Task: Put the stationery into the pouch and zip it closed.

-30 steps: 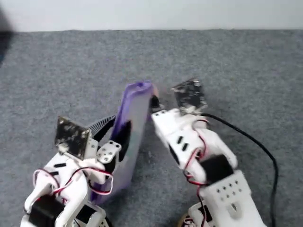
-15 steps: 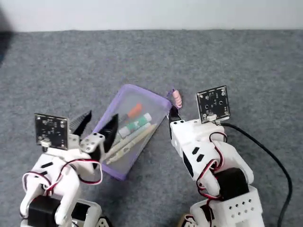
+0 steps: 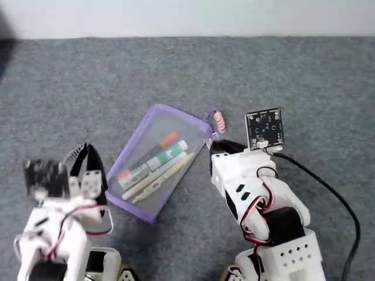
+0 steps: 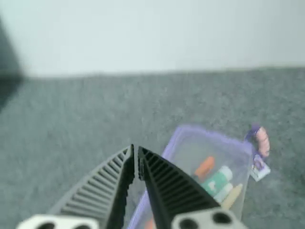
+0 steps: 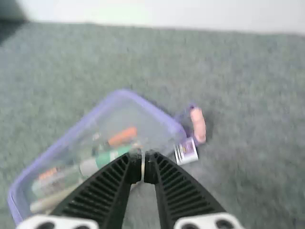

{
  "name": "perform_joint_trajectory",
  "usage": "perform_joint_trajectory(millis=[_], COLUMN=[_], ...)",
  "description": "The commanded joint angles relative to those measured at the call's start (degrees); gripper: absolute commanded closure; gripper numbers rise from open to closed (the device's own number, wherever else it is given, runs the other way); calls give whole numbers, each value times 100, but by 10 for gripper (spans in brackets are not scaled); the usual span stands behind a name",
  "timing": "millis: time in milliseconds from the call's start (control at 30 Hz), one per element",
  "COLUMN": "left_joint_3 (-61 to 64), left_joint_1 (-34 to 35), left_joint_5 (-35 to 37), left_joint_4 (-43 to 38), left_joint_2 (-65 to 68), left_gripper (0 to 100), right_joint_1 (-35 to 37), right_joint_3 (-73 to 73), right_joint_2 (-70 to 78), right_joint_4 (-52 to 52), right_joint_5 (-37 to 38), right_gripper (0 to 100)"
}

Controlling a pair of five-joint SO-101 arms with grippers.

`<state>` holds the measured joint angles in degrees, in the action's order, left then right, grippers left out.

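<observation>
In the high view the purple pouch [image 3: 153, 167] lies flat on the grey carpet [image 3: 293, 82] between the two arms. It is just beside the left pincer [image 3: 85, 153] and near the right pincer [image 3: 218, 146], with pens and markers [image 3: 153, 161] inside and its pink zip pull [image 3: 218, 120] at the corner nearest the right pincer. In the left wrist view the left pincer [image 4: 136, 156] has its ribbed fingers pressed together, and the pouch [image 4: 209, 152] lies just beyond and to one side of the tips. In the right wrist view the right pincer [image 5: 143, 161] is likewise together, its tips over the pouch's [image 5: 90, 143] near edge, with the pink zip pull [image 5: 198, 125] close beside them.
</observation>
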<state>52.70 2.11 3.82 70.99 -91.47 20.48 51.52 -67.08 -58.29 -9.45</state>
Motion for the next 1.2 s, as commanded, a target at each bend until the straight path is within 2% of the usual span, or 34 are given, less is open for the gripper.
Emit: perform_joint_trajectory(millis=[0, 67, 167, 333, 533, 700, 900, 1167], left_joint_3=[215, 488, 602, 875, 1543, 2360, 3240, 4312], left_joint_1=[9, 9, 132, 158, 158, 158, 158, 193], left_joint_5=[-246, -536, -756, -765, -765, -765, -765, -756], left_joint_4=[26, 123, 484, 334, 211, 202, -176, -905], left_joint_2=[-949, -1389, -1222, -1275, -1275, -1275, -1275, -1284], left_gripper=[987, 987, 986, 985, 985, 985, 985, 985], right_joint_1=[-189, -382, -620, -954, -1411, -1859, -2580, -2633], right_joint_3=[-378, -492, -501, -158, 712, 1644, 2884, 3965], right_joint_2=[-119, -242, -611, -1578, -2844, -3688, -3688, -3688], right_joint_4=[-514, -716, -892, -1323, -1323, -1341, -1297, -1297], right_joint_5=[-70, -79, -35, 325, 396, 1011, 1398, 1389], right_gripper=[987, 991, 991, 991, 991, 991, 990, 990])
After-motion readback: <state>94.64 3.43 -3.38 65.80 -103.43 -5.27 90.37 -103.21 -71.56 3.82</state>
